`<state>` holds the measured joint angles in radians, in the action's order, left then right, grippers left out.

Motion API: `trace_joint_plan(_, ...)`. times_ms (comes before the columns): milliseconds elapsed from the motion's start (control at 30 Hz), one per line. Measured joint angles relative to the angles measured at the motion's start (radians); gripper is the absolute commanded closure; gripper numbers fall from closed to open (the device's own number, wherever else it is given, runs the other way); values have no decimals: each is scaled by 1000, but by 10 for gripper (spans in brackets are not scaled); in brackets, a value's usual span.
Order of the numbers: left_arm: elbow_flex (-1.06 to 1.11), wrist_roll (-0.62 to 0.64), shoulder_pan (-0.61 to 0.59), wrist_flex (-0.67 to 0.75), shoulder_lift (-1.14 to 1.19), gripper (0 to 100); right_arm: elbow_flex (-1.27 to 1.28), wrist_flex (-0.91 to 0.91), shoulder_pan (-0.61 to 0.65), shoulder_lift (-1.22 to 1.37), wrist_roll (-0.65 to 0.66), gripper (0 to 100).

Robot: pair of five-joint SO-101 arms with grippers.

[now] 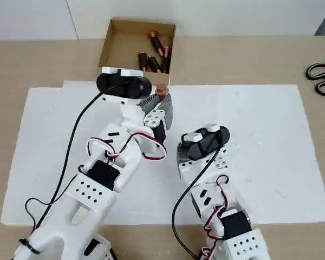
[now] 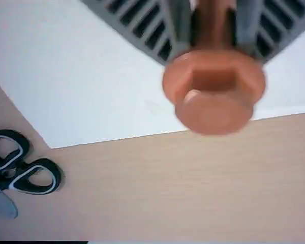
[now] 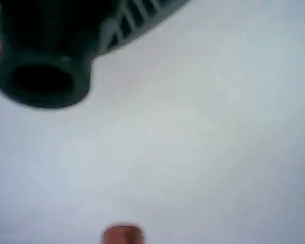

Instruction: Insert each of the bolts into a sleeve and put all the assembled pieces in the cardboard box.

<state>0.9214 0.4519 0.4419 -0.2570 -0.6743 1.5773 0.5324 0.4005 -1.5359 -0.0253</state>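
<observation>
My left gripper [image 1: 161, 104] hovers just in front of the cardboard box [image 1: 112, 40], shut on an orange bolt [image 1: 162, 91]. The left wrist view has the bolt's hex head [image 2: 213, 94] close up between the grey ribbed fingers [image 2: 142, 25]. Inside the box lie several assembled pieces [image 1: 153, 57], black sleeves with orange bolt heads. My right gripper [image 1: 180, 154] is low over the white sheet, shut on a black sleeve [image 3: 43, 76] whose open end faces the right wrist camera. An orange bolt tip [image 3: 122, 235] shows at that view's edge.
A white sheet [image 1: 271, 151] covers the middle of the wooden table [image 1: 32, 59]. Black-handled scissors [image 1: 320, 78] lie on the bare wood at the far right, and the scissors [image 2: 20, 173] also show in the left wrist view.
</observation>
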Motion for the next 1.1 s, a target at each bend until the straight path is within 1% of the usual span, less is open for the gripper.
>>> trace_joint_plan(167,0,41,5,-3,0,994,0,0,0,0,0,995)
trace_joint_plan(300,0,44,40,-3,0,994,0,0,37,0,0,995)
trace_joint_plan(433,0,44,77,-3,0,994,0,0,43,0,0,995)
trace_joint_plan(567,0,44,80,-3,0,994,0,0,48,0,0,995)
trace_joint_plan(767,0,44,80,-84,0,994,2,0,48,-5,0,995)
trace_joint_plan(1100,0,66,80,-87,0,994,2,0,48,-5,0,995)
